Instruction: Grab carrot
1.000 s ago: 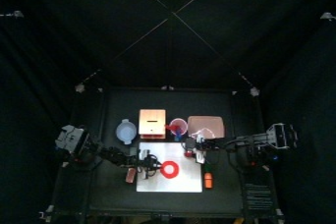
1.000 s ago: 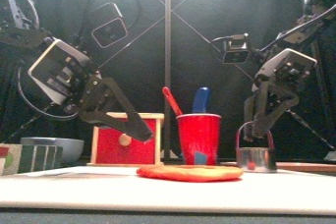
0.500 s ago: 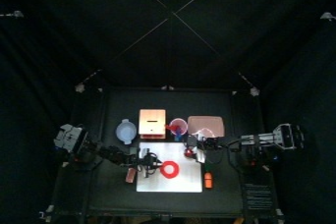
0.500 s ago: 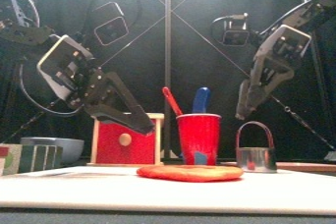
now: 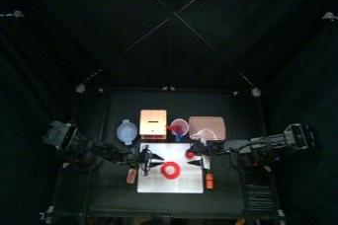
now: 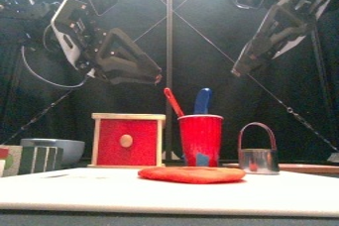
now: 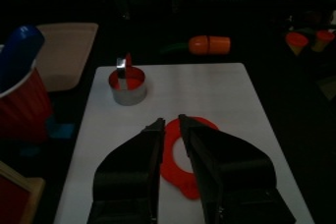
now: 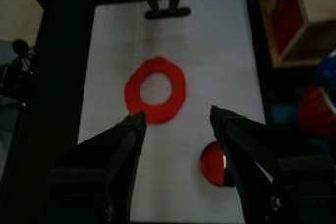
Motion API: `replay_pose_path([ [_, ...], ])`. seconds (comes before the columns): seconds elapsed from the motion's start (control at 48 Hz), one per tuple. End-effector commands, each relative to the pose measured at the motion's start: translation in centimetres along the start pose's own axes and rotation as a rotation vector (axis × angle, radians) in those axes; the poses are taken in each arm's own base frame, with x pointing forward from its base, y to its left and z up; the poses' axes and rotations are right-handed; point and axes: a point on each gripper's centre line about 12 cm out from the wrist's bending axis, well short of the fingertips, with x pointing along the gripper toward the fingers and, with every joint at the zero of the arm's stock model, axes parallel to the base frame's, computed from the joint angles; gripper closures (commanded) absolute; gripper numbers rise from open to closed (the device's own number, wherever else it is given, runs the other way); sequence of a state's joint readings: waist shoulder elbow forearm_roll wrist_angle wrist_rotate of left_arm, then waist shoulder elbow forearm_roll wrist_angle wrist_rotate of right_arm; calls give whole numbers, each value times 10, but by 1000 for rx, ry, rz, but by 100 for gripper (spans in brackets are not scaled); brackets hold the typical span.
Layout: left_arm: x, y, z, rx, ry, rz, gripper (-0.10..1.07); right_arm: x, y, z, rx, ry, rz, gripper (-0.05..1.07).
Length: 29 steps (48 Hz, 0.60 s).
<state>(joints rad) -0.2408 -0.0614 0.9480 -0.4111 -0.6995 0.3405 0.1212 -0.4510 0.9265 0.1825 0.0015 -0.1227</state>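
High above the counter (image 5: 240, 106), the left hand (image 7: 174, 122) hung with its two jaws almost pressed together, only a thin slit showing between them. It held nothing. Below it lay a red ring (image 7: 197, 174), flat on a white mat (image 7: 197, 90).

Across from it, the right hand (image 8: 176, 113) also hung up in the air over the mat. Its jaws were spread wide apart and had nothing between them. From the front, both hands were well above all the things on the counter.

The carrot (image 5: 209, 181) lay on the dark counter just beside the right edge of the white mat, near the front. No hand was touching it. It was a little way from the red ring, on the right arm's side.

A small metal cup (image 6: 259, 151) stood on the mat behind the ring. Next to it were a red cup (image 6: 201, 139) with a blue and a red stick poking out, and a red box (image 6: 129, 141). A darker red-brown stick (image 5: 130, 174) lay off the mat's left edge.
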Motion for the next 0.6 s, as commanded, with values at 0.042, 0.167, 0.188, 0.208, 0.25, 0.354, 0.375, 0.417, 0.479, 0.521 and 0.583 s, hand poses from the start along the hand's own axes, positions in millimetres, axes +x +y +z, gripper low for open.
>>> replay_pose_path([
  [0.042, -10, 5, 21, 3, -89, 17, 34, -5, 3, 7, -19, -103, 2, 14],
  [0.167, -20, 10, 24, 0, -105, 23, 35, -6, 2, 1, -14, -117, -4, 14],
  [0.188, -21, 11, 24, -1, -106, 26, 35, -6, 1, 0, -13, -114, -7, 14],
  [0.208, -23, 13, 25, -4, -108, 29, 35, -6, 0, 0, -12, -114, -8, 14],
  [0.25, -27, 15, 26, -8, -115, 33, 35, -6, 0, -2, -14, -109, -9, 14],
  [0.354, -32, 19, 32, -14, -135, 40, 35, -7, 0, -3, -11, -109, -9, 14],
  [0.375, -33, 19, 32, -15, -138, 42, 35, -7, 0, -3, -13, -108, -9, 14],
  [0.417, -35, 22, 33, -17, -142, 49, 35, -8, -1, -3, -13, -111, -11, 14],
  [0.479, -35, 26, 33, -18, -142, 61, 35, -8, -3, -4, -8, -111, -18, 14],
  [0.521, -35, 28, 32, -20, -139, 68, 35, -9, -4, -3, -8, -116, -22, 14],
  [0.583, -35, 32, 31, -19, -136, 79, 35, -12, -6, -2, -7, -121, -28, 14],
])
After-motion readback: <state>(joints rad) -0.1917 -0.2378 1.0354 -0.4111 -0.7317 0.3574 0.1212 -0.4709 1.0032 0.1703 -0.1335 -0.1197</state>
